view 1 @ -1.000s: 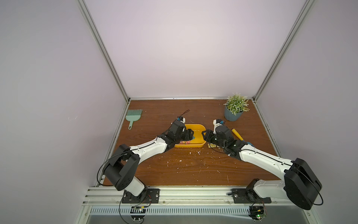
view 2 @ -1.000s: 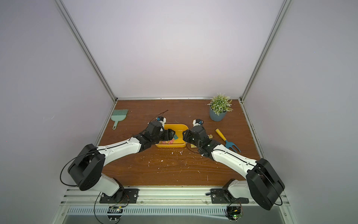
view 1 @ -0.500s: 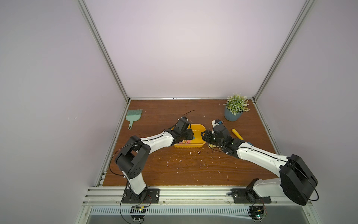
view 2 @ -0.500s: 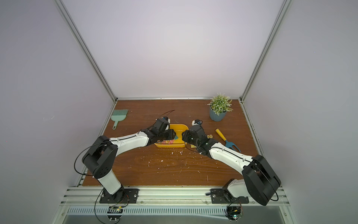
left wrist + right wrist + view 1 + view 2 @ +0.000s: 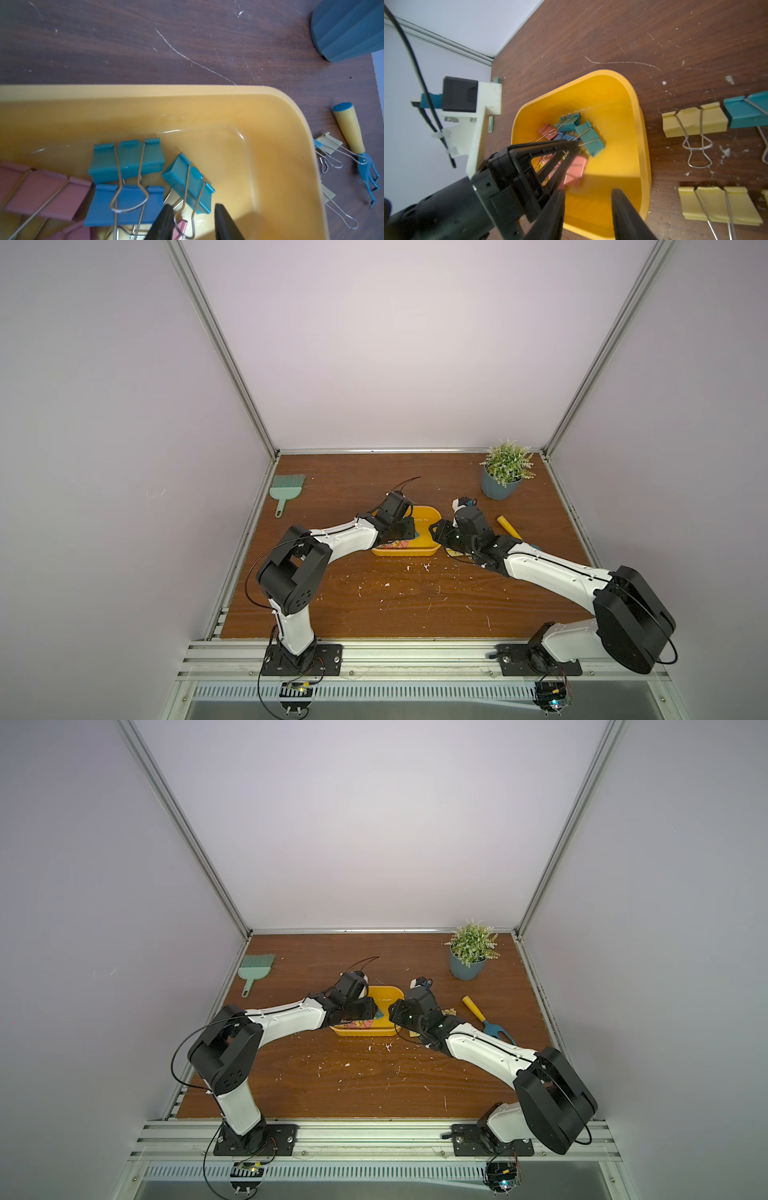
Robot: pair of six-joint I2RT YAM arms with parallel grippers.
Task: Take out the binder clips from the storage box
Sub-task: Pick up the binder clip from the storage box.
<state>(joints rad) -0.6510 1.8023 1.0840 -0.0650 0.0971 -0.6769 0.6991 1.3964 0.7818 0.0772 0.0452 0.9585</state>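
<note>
Moved since one second ago: the elbow of the left arm is raised and brought nearer to the middle of the brown wooden table (image 5: 415,605); the right arm is almost not displaced.
Left gripper (image 5: 193,206): it is lowered inside the bright yellow plastic storage box (image 5: 228,91). Its two black fingers (image 5: 165,222) are kept apart with a modest gap. The thin wire handle of a tilted teal clip (image 5: 187,182) is seen between them, but no pinch on it is shown.
Right gripper (image 5: 587,192): it is held over the right end of the storage box. Its jaws are parted, and only the yellow inside of the box is seen between them.
Storage box place: it is set in the middle of the table, between both grippers.
Clips inside: small folded-metal binder clips (image 5: 126,160) in teal, blue and pink are piled in the near part of the box, some of them laid over others.
Clips outside: pale yellow clips (image 5: 693,120) and one dark teal clip (image 5: 745,112) are laid on the table, just beside the right side of the box.
Other things: a small garden fork (image 5: 351,133) with yellow handle and blue tines is laid near these clips. A blue-grey ribbed plant pot (image 5: 500,487) is placed at the far right corner, and a mint-green hand brush (image 5: 286,489) at the far left. White specks are scattered on the wood.
</note>
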